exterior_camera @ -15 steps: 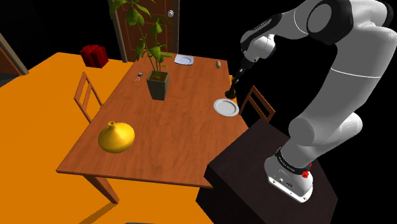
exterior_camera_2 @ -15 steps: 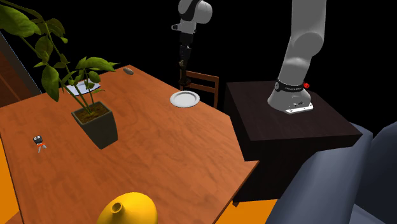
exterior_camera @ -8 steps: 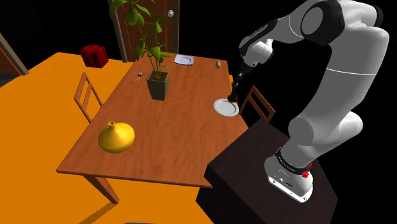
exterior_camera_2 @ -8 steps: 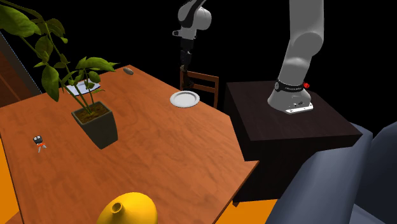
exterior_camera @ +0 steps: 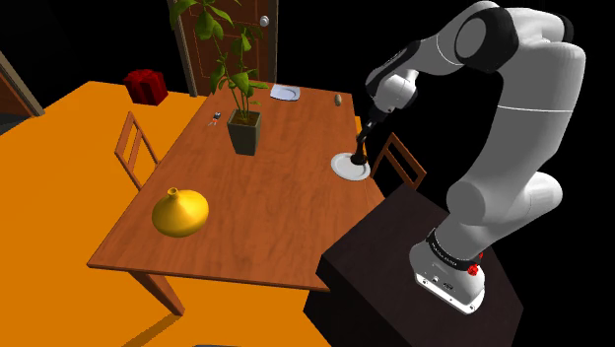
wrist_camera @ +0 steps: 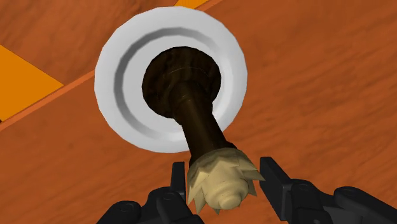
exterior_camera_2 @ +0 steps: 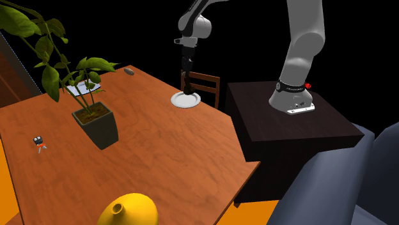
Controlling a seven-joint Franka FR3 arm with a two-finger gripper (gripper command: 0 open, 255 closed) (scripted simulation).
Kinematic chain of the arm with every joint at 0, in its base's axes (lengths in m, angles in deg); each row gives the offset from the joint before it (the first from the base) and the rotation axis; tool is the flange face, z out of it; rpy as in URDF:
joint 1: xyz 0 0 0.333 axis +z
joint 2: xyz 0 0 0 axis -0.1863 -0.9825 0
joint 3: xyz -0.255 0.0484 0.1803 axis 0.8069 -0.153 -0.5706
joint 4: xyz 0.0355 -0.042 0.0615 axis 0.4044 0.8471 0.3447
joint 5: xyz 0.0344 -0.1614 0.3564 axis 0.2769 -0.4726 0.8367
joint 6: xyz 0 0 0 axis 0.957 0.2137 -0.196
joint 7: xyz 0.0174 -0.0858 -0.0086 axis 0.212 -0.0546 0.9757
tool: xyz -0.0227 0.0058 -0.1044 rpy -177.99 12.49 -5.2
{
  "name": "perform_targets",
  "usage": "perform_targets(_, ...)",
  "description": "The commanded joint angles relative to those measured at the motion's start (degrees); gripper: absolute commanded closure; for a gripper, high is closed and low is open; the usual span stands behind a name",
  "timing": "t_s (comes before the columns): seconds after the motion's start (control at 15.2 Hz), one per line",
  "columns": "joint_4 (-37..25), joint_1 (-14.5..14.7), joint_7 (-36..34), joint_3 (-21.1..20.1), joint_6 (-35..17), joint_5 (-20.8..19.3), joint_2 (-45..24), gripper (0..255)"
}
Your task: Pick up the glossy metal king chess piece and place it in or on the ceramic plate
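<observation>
My black gripper (wrist_camera: 219, 181) is shut on a king chess piece (wrist_camera: 194, 121) with a dark brown body and a pale tan crown. The fingers (wrist_camera: 270, 175) clasp it just below the crown. Its round base hangs over the middle of a white plate (wrist_camera: 121, 57); whether they touch I cannot tell. In the shoulder view the gripper (exterior_camera: 361, 146) points down at the plate (exterior_camera: 344, 173) near the table's edge closest to the stand. The second exterior view has the gripper (exterior_camera_2: 185, 78) holding the piece (exterior_camera_2: 185, 91) upright over the plate (exterior_camera_2: 176, 101).
A potted plant (exterior_camera: 243, 128) stands mid-table, and a yellow gourd-shaped vase (exterior_camera: 179, 212) sits near the front end. A second plate (exterior_camera: 285, 94) and small items lie at the far end. A wooden chair (exterior_camera: 402, 163) stands right beside the plate, between table and stand (exterior_camera: 394, 266).
The arm has lowered over the plate, bringing the held chess piece down onto or just above the plate's middle.
</observation>
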State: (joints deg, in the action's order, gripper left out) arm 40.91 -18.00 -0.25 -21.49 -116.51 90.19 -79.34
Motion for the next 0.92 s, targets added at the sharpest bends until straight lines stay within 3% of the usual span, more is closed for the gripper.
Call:
perform_targets(0.0,-0.2,-0.2,0.8,-0.4,-1.1,0.7,-1.3,255)
perform_targets(0.86,-1.3,-1.1,3.5,-1.8,-4.8,3.0,-6.4,255)
